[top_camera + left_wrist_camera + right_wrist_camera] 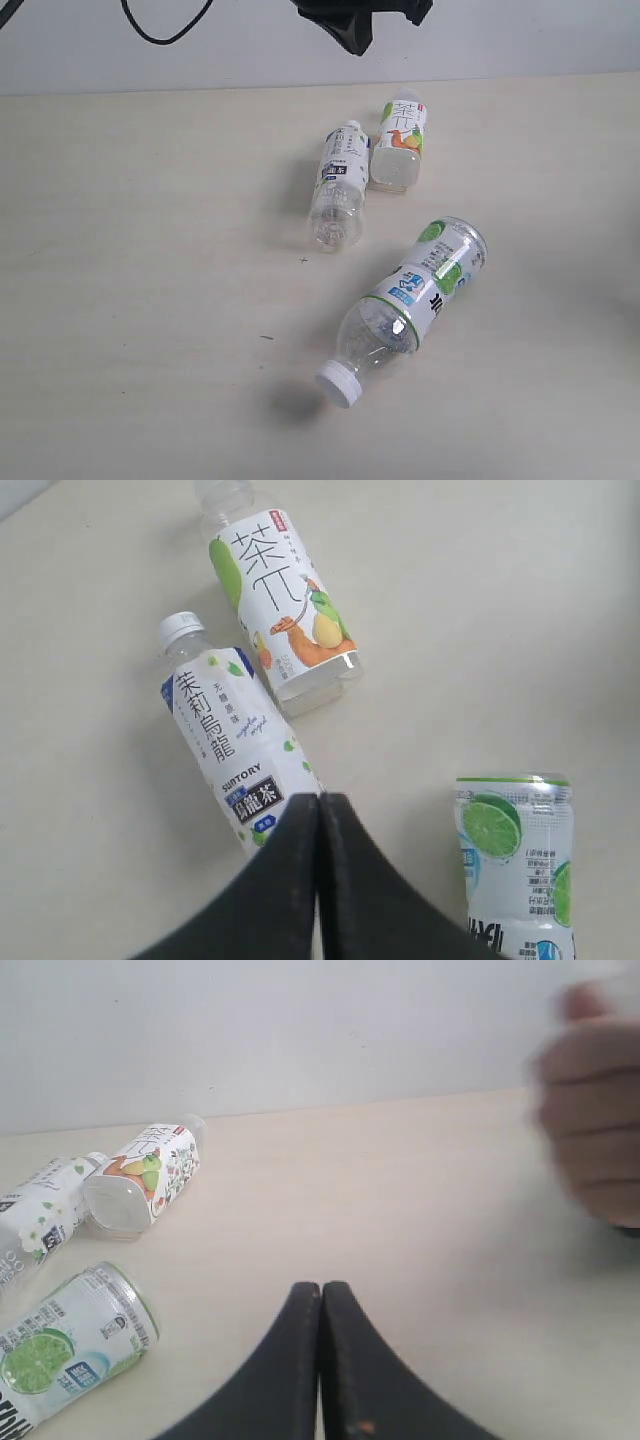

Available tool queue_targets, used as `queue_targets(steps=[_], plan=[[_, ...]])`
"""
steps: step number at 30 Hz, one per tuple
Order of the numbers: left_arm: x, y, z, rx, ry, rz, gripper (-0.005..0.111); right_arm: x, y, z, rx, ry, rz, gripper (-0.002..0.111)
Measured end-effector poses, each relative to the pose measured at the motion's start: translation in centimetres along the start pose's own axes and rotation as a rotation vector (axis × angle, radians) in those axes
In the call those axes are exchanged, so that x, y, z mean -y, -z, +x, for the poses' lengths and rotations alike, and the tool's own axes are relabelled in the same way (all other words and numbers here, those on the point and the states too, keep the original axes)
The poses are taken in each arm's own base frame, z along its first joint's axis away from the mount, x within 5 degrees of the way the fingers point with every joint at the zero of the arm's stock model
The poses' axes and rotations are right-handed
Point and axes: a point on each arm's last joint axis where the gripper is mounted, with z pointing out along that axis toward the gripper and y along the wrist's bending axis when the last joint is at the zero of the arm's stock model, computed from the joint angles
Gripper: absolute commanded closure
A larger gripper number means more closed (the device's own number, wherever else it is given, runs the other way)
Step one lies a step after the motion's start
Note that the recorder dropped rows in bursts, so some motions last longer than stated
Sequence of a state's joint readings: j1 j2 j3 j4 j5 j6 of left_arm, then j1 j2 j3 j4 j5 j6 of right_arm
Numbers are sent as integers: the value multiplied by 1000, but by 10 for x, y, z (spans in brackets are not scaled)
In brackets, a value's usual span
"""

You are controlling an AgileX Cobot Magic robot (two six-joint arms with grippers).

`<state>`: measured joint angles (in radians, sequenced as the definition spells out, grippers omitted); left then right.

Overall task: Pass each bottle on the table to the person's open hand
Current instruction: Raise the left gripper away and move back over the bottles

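Note:
Three bottles lie on their sides on the pale table [130,250]. The green-labelled, white-capped bottle [415,300] is nearest. The blue-white labelled bottle [338,185] and the fruit-picture bottle [400,140] lie side by side behind it. The pink bottle is out of view. My left gripper [320,800] is shut and empty, hanging above the blue-white bottle [235,745], with the fruit-picture bottle [280,610] and the green-labelled bottle [515,870] nearby. My right gripper [321,1288] is shut and empty over bare table, right of the green-labelled bottle [70,1345]. A person's blurred hand [590,1110] shows in the right wrist view.
A white wall runs behind the table's far edge. A black cable [160,30] and my dark left gripper hang at the top of the exterior view. My right gripper does not appear in that view.

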<state>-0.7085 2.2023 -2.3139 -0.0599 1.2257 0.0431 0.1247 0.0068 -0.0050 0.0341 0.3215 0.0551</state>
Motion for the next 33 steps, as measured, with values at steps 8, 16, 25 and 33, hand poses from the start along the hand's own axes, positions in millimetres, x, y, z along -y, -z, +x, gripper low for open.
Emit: queue_targets(steps=[8, 16, 25, 33], plan=[[1, 0, 0, 1, -33, 15, 105, 0, 0, 0, 0, 0, 0, 108], [9, -1, 15, -56, -43, 101, 105, 0, 0, 0, 0, 0, 0, 108], [10, 20, 45, 62, -47, 89, 105, 0, 0, 0, 0, 0, 0, 108], [11, 50, 82, 171, -41, 61, 105, 0, 0, 0, 0, 0, 0, 108]])
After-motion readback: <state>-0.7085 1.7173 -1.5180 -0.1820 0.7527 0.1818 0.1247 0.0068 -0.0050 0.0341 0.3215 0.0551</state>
